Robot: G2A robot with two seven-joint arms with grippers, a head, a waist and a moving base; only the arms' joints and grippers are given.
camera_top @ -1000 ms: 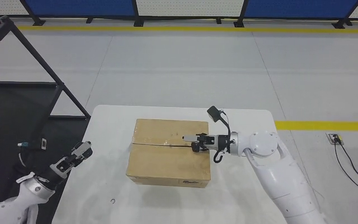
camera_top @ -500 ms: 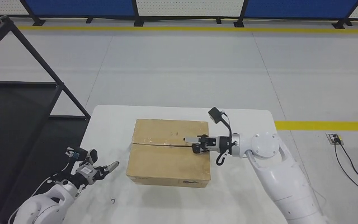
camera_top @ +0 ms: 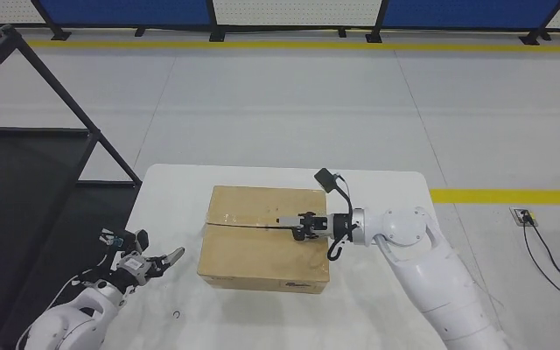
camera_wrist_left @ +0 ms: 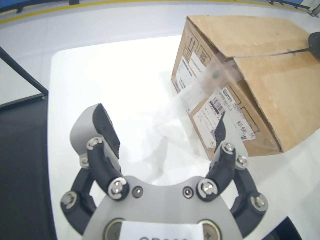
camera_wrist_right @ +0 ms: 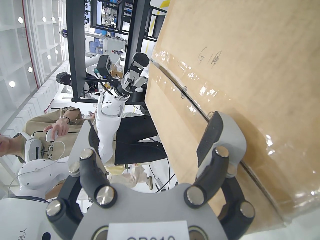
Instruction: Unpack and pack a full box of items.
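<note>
One cardboard box (camera_top: 262, 249) sits in the middle of the white desk (camera_top: 385, 306), and it is the only box there. Its two top flaps are down and meet along a single seam (camera_top: 249, 225) that runs the box's length, with clear tape (camera_wrist_right: 200, 91) shining over it. There is a scribbled pen mark (camera_wrist_right: 210, 57) on one flap. The end that faces the left arm carries white printed labels (camera_wrist_left: 225, 116), and a strip of clear tape (camera_wrist_left: 197, 86) hangs loose and crumpled from that end towards the desk. There are two arms, each with one hand. The right hand (camera_top: 284, 220) lies flat over the box top, lined up with the seam. Its two fingers are spread wide with nothing between them. One finger pad (camera_wrist_right: 212, 133) rests right at the seam on the taped cardboard, and the other finger (camera_wrist_right: 91, 138) stands clear of the box. The left hand (camera_wrist_left: 161, 112) is low over the desk just off the labelled end of the box, near it but not touching. Its two fingers are also spread wide apart and hold nothing, with bare desk between them. One small dark speck (camera_top: 176, 315) lies on the desk near the front edge, too small to make out.
</note>
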